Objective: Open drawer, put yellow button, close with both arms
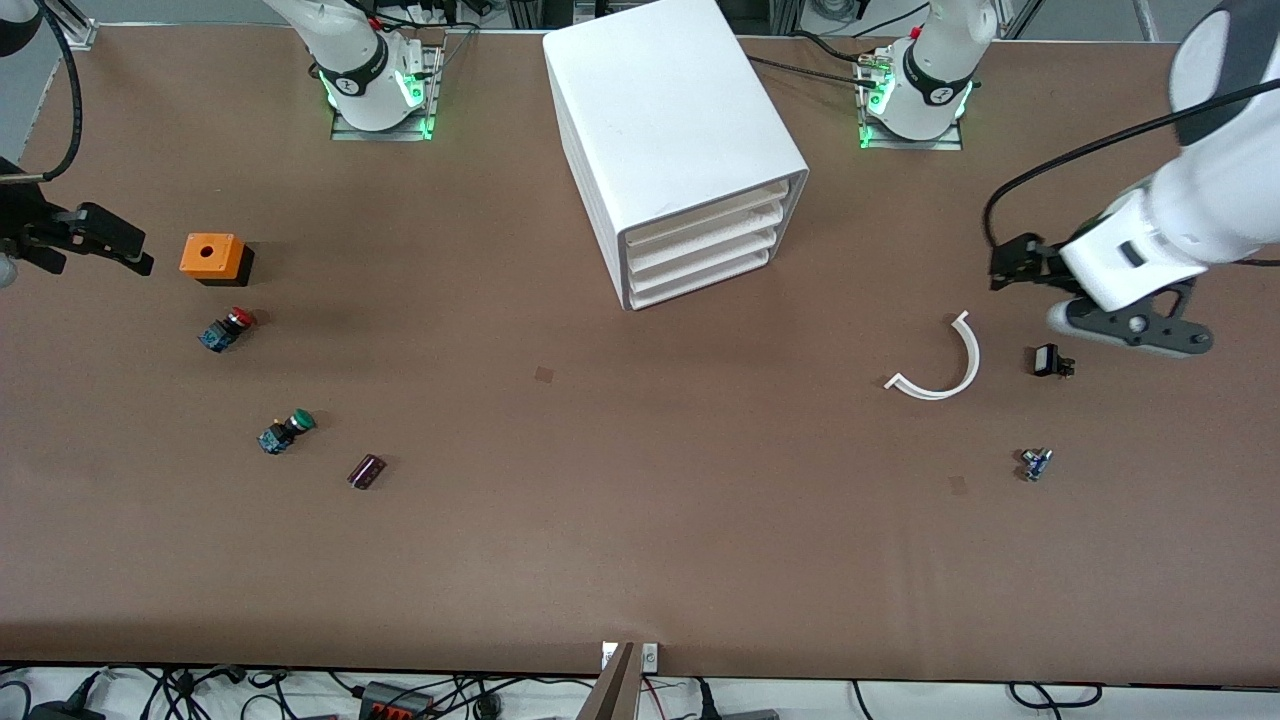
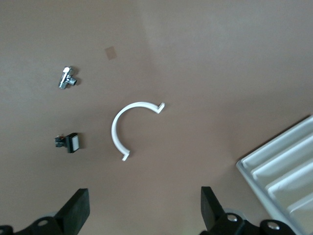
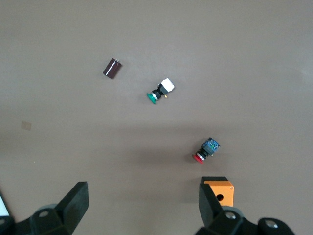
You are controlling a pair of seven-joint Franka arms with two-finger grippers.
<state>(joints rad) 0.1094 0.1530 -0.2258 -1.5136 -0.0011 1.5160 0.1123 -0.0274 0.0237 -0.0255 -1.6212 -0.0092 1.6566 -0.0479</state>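
- Drawer cabinet (image 1: 672,130): 12 o'clock on the tabletop (image 1: 640,540), between the arm bases; all four drawers shut.
- Left gripper (image 1: 1012,262): fingers (image 2: 78,210) spread, empty, over bare tabletop at 1 o'clock from the white curved strip (image 1: 945,365).
- Right gripper (image 1: 105,240): fingers (image 3: 209,203) spread, empty, at 9 o'clock from the orange box (image 1: 212,257).
- Red button (image 1: 228,328): 6 o'clock of the box; green button (image 1: 286,430) nearer the front camera.

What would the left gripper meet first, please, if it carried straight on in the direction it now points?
Probably bare table. In its wrist view the open left gripper looks down on the table, with the white curved piece nearest its line but apparently just off it. Depth is unclear, so contact with that piece cannot be ruled out.
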